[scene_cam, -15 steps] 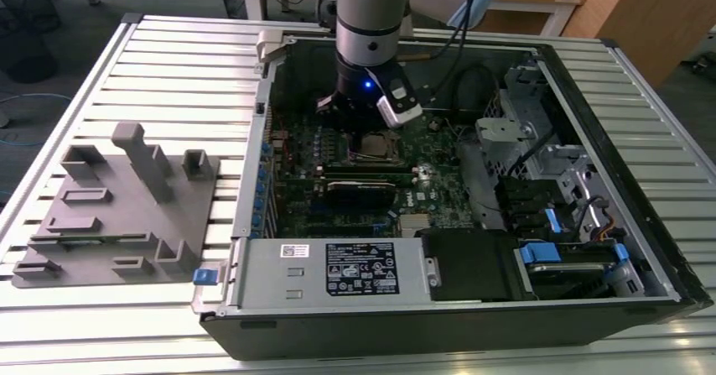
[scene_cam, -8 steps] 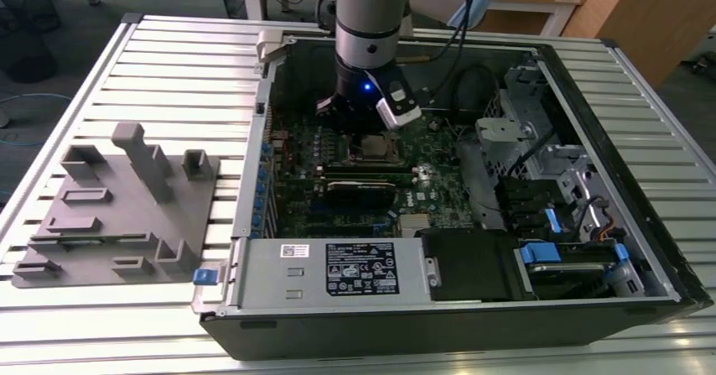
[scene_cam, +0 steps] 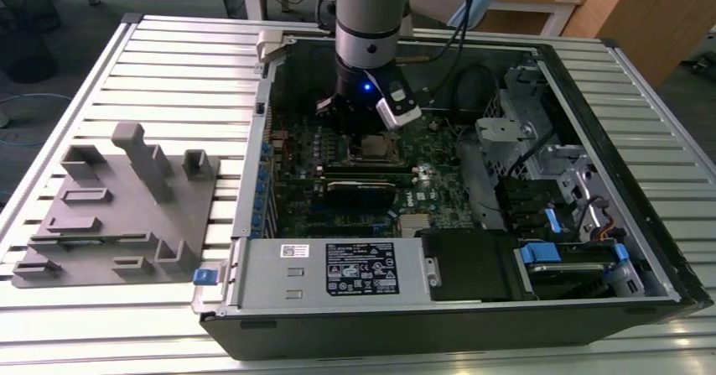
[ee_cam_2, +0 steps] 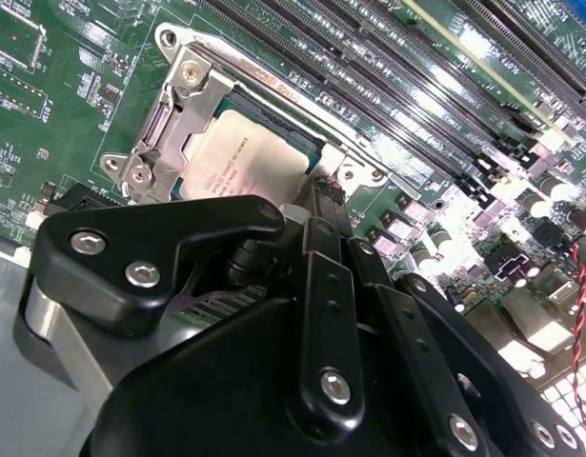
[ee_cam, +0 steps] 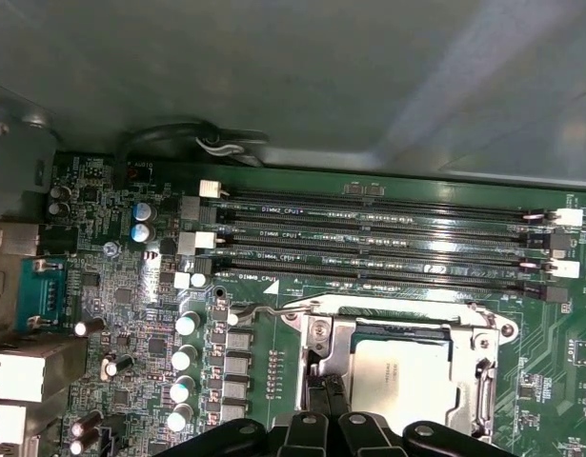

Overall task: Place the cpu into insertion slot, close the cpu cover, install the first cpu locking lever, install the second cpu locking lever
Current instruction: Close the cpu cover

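The cpu (ee_cam: 397,376) lies flat in the insertion slot (scene_cam: 377,148) on the green board, its pale metal face showing (ee_cam_2: 237,164). The silvery cpu cover (ee_cam: 333,345) lies down over it as a frame around its edges (ee_cam_2: 183,95). A thin wire lever (ee_cam: 388,307) runs along one side of the socket (ee_cam_2: 273,84). My gripper (ee_cam: 321,388) hangs low over the socket's edge, right beside the cover frame (ee_cam_2: 326,195). Its black fingertips are pressed together, and I cannot see anything between them. The arm (scene_cam: 367,39) comes straight down into the open case.
Long black memory slots (ee_cam: 369,238) run beside the socket, and a row of capacitors (ee_cam: 183,357) stands on another side. The grey power-supply box (scene_cam: 335,270) and drive cage (scene_cam: 526,140) hem in the board. A grey fixture (scene_cam: 117,207) rests on the slatted table at the exterior view's left.
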Available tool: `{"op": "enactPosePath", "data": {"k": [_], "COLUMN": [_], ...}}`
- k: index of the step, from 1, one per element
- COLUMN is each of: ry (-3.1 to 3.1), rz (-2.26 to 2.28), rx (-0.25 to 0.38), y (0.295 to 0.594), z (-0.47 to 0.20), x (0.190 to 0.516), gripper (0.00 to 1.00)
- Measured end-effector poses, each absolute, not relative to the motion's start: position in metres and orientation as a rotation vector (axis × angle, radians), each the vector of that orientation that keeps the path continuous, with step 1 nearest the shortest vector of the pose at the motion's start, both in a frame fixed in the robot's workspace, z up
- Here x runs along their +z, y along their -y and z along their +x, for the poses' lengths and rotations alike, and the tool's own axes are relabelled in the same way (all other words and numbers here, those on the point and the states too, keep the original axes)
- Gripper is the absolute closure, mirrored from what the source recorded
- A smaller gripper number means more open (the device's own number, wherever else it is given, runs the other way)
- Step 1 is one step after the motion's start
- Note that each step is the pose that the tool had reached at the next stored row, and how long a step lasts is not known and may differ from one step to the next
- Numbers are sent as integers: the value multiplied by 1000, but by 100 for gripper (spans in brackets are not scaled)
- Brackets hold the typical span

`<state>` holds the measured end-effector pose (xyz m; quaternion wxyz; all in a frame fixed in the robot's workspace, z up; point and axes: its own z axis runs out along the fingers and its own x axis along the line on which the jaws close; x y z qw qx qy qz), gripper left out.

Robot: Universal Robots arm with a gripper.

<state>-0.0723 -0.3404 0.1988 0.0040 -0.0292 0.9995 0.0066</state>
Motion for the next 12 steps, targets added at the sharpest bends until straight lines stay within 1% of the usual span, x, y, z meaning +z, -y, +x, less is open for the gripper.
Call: {"op": "enactPosePath", "data": {"k": [7, 12], "ry": [-3131, -3132], "rz": [-91, -91], "rx": [24, 25], "y": [340, 340], "z": [-72, -72], "x": [200, 207], "gripper": [89, 89]}}
